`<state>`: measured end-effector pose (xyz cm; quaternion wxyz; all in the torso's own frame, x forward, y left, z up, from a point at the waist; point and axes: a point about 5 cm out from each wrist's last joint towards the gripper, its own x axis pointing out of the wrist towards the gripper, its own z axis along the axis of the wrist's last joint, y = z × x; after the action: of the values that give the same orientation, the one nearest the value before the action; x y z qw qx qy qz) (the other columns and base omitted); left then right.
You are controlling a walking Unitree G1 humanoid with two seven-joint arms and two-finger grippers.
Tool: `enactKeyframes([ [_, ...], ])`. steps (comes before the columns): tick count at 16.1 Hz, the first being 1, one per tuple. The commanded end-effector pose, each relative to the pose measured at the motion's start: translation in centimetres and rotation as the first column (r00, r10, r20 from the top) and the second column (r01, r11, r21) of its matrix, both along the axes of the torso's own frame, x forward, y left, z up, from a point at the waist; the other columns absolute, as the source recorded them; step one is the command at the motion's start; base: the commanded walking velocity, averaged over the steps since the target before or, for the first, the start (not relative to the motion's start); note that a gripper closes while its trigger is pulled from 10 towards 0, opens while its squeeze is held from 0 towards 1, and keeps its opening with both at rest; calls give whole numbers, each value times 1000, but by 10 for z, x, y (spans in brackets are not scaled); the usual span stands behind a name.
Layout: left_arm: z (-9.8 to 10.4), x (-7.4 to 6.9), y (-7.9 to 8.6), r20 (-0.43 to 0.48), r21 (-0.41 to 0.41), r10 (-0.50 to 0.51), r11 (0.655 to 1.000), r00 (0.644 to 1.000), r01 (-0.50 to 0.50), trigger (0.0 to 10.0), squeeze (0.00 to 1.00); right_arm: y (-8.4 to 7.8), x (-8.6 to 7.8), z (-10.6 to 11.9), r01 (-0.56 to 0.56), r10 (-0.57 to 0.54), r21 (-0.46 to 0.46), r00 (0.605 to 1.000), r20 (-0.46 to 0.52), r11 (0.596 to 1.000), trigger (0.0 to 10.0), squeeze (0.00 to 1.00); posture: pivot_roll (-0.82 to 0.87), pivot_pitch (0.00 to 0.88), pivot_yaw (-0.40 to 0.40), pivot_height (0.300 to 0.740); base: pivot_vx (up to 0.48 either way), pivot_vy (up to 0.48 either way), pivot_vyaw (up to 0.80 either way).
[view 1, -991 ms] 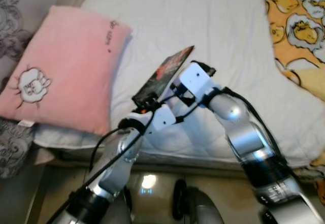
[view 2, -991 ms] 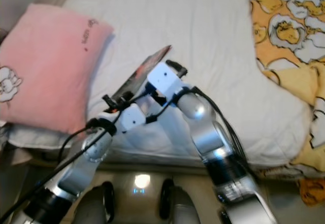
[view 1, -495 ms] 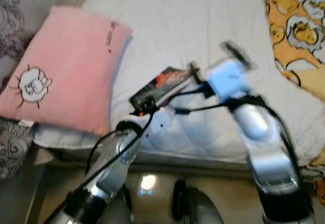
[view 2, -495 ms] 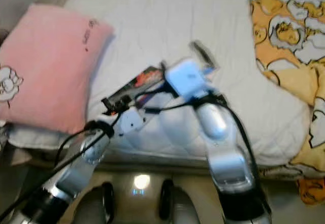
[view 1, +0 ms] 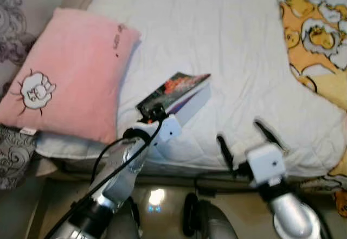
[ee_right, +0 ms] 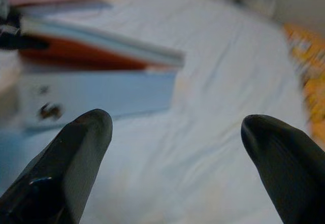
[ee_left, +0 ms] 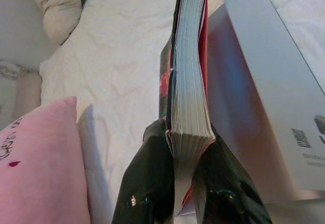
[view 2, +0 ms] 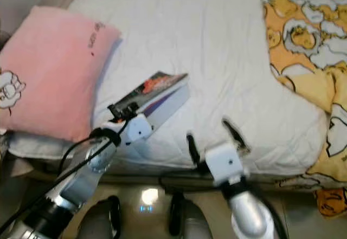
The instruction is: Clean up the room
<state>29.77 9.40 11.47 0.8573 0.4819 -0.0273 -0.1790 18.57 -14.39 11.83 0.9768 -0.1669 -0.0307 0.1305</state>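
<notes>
A dark-covered book [view 1: 176,86] with red print rests tilted on the white bed [view 1: 217,27], beside the pink pillow [view 1: 70,82]. My left gripper [view 1: 156,112] is shut on the book's near end. In the left wrist view the page edge [ee_left: 189,97] sits clamped between both black fingers [ee_left: 152,183]. A pale flat book or box [ee_left: 264,97] lies against its underside. My right gripper [view 1: 246,141] hangs open over the bed's near edge, right of the book and apart from it. In the right wrist view its fingers [ee_right: 76,163] spread wide with nothing between them.
A yellow patterned blanket [view 1: 320,27] covers the bed's right side. The pink pillow with a sheep picture [view 1: 37,90] lies on the left of the white bed [view 1: 65,144]. A grey patterned cloth [view 1: 13,157] hangs at far left. Shiny floor [view 1: 157,195] lies below.
My right gripper has let go of the book and drawn back toward the bed's near edge, now open. The book has dropped from a steep tilt to lying lower on the bed.
</notes>
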Motion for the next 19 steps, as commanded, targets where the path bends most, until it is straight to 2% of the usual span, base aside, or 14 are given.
enactKeyframes([
  [1, 5, 2, -4, 30, -14, -13, 1000, 999, 13, 10000, 0, 4, -5, -12, -33, 36, 44, 997, -72, 998, 10000, 0, 196, 202, -76, 740, 0, 0, 0],
  [4, 8, 4, -5, 42, -18, -16, 1000, 999, 16, 10000, 0, 16, -7, -44, -90, 108, 93, 973, -204, 992, 10000, 0, 198, 204, -73, 740, 0, 0, 0],
  [8, 11, 4, -7, 61, -26, -23, 999, 998, 24, 10000, 0, 40, 15, -78, -141, 155, 77, 958, -240, 987, 10000, 0, 227, 216, -67, 740, 0, 0, 0],
  [10, 12, 4, -6, 63, -27, -21, 999, 998, 23, 10000, 0, 45, 25, -86, -147, 159, 66, 956, -246, 987, 10000, 0, 234, 218, -66, 740, 0, 0, 0],
  [11, 12, 4, -6, 63, -28, -20, 999, 998, 22, 10000, 0, 47, 29, -89, -150, 160, 58, 956, -247, 987, 10000, 0, 234, 218, -66, 740, 0, 0, 0],
  [12, 13, 3, -6, 65, -31, -21, 999, 998, 23, 10000, 0, 52, 43, -93, -156, 161, 39, 959, -232, 987, 10000, 0, 237, 223, -62, 740, 0, 0, 0],
  [14, 14, 3, -7, 67, -34, -23, 999, 998, 25, 10000, 0, 59, 56, -91, -160, 160, 19, 965, -207, 987, 10000, 0, 240, 228, -60, 740, 0, 0, 0],
  [15, 14, 2, -9, 66, -38, -24, 999, 998, 27, 10000, 0, 66, 70, -91, -156, 156, 15, 966, -204, 988, 10000, 0, 246, 231, -60, 740, 0, 0, 0],
  [19, 13, 1, -10, 62, -40, -25, 999, 998, 27, 10000, 0, 85, 93, -83, -178, 181, 32, 970, -161, 983, 10000, 0, 257, 236, -65, 740, 0, 0, 0],
])
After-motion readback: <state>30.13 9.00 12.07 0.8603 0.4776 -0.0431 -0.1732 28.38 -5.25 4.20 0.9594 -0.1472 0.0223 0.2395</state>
